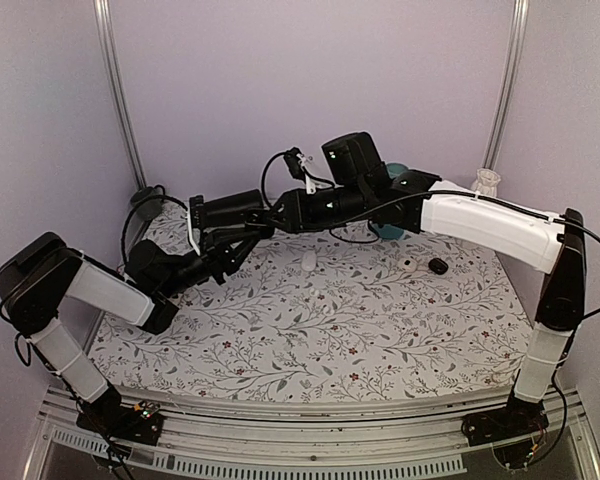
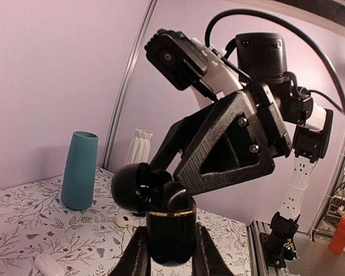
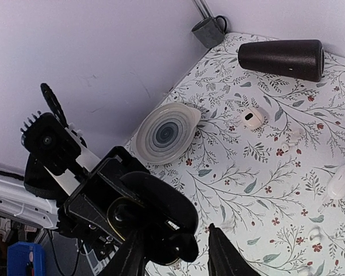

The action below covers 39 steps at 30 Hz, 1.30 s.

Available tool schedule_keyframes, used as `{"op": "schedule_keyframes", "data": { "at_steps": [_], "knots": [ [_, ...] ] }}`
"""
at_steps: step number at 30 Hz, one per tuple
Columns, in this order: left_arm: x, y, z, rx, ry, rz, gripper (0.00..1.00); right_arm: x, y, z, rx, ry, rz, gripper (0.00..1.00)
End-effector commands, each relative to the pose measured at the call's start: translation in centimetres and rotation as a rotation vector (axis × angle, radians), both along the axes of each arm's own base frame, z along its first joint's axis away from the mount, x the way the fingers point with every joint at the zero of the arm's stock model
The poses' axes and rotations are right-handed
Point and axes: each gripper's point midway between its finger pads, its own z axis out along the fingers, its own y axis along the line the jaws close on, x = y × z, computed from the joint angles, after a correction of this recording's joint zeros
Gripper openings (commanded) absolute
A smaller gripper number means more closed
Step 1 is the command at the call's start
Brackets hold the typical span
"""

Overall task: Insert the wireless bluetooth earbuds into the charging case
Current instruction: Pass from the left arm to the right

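The charging case (image 2: pixel 171 227) is held aloft, lid (image 2: pixel 129 187) open, beneath the right end effector (image 3: pixel 178 253).

The case is clamped upright between the closed fingers of the left end effector (image 2: pixel 171 253), well above the table (image 1: pixel 380 330), so that its mouth is presented to the other arm. The right end effector is poised just over that mouth, jaws partly parted, with nothing seen gripped between them, as if for a release. Whether the earbuds are seated inside cannot be told from these views.
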Motion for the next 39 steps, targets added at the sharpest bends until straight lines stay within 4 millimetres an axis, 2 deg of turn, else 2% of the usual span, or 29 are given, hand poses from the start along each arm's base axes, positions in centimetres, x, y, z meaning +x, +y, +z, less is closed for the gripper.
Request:
{"op": "schedule_keyframes", "data": {
  "at_steps": [1,4,10,15,20,23,27,33,39],
  "knots": [
    [-2.6,1.7,5.8,-0.172,-0.252,0.012,0.0,-1.7,-0.4,2.3,0.053,-0.034,0.069,0.39],
    [-2.6,1.7,5.8,-0.174,-0.252,0.011,0.0,-1.7,-0.6,2.7,0.057,-0.041,0.063,0.41],
    [-2.9,1.6,6.0,-0.176,-0.258,-0.007,0.0,-1.4,-1.8,3.5,0.102,-0.039,0.039,0.61],
    [-3.4,1.6,6.5,-0.181,-0.262,-0.03,0.0,-1.9,-3.0,4.8,0.198,-0.096,0.058,0.67],
    [-4.1,1.4,7.7,-0.201,-0.27,-0.083,0.0,-3.8,-4.1,5.2,0.357,-0.213,0.14,0.67],
    [-4.5,1.5,8.5,-0.22,-0.271,-0.106,0.0,-4.3,-4.6,4.6,0.409,-0.294,0.154,0.67],
    [-5.4,1.4,9.7,-0.239,-0.28,-0.147,0.0,-5.2,-5.3,5.5,0.528,-0.453,0.179,0.64],
    [-6.7,0.6,10.6,-0.254,-0.291,-0.207,0.0,-6.0,-4.7,5.7,0.616,-0.536,0.251,0.57],
    [-7.3,0.0,10.9,-0.267,-0.289,-0.226,0.0,-6.2,-4.4,6.2,0.659,-0.533,0.272,0.51]
  ]
}}
